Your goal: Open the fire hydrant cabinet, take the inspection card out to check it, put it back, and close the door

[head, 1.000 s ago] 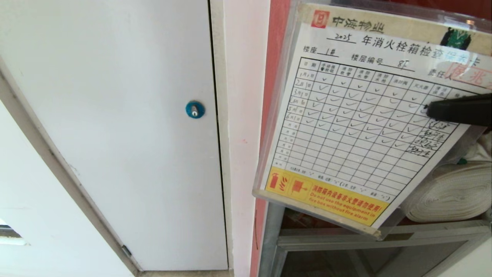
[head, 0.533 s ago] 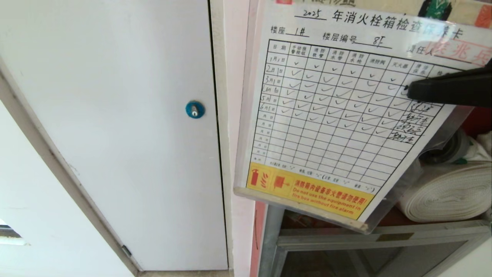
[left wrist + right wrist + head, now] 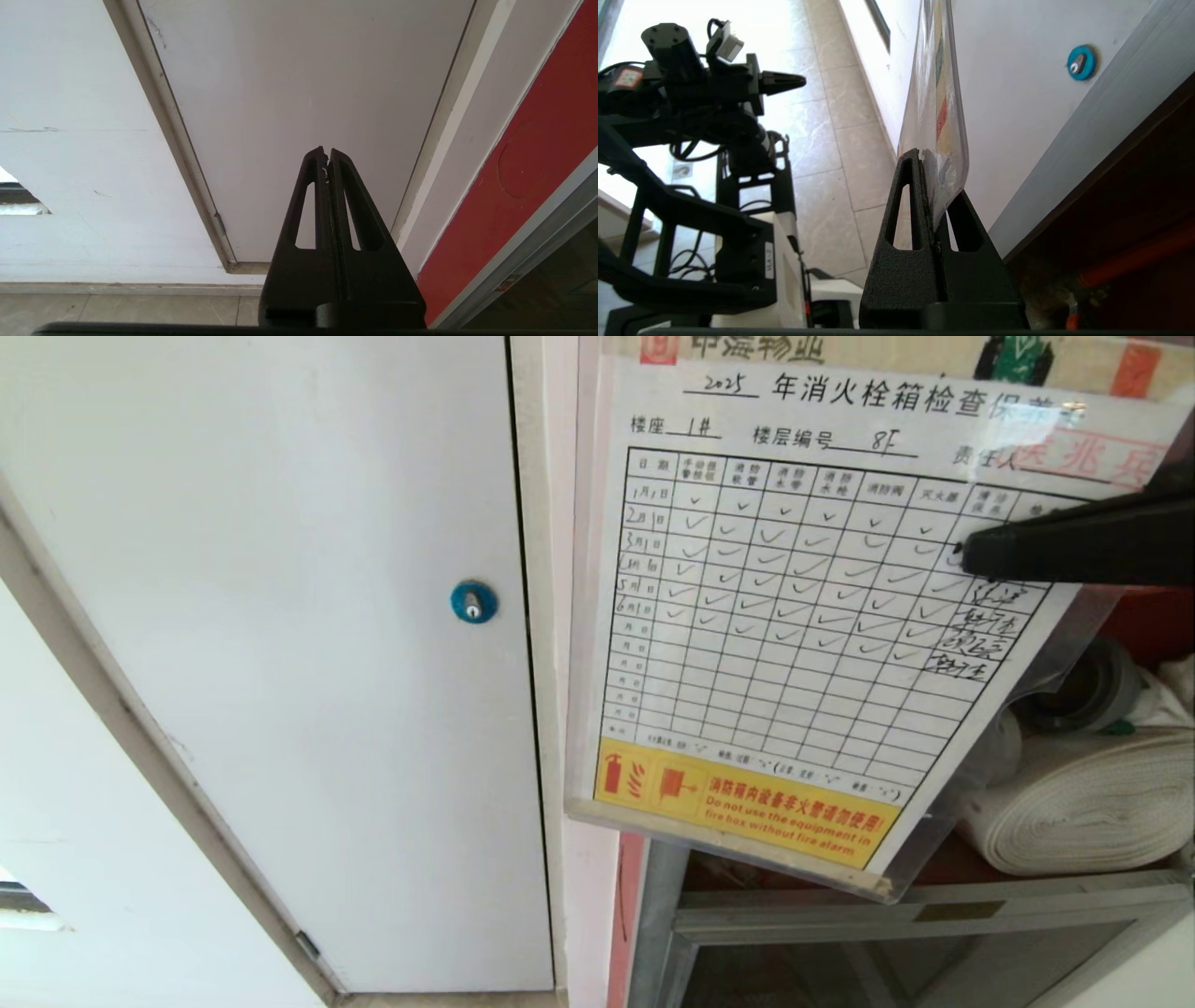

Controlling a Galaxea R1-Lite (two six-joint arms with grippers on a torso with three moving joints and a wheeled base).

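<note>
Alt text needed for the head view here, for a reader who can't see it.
The right tool holds the inspection card, a checkmark grid above a yellow strip, up facing the camera. Behind it to the right lies a white rolled hose in the open fire hydrant cabinet; left is a white panel with a blue lock.

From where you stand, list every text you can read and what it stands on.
"2025 年消火栓箱检查": heading of the inspection card.
"楼座 1#", "楼层编号 8F": line beneath the heading.
"Do not use the equipment in fire box without fire alarm": the card's yellow strip.
Some column headings, handwritten signatures, part of the red stamp: too small or blurred to read.
</note>
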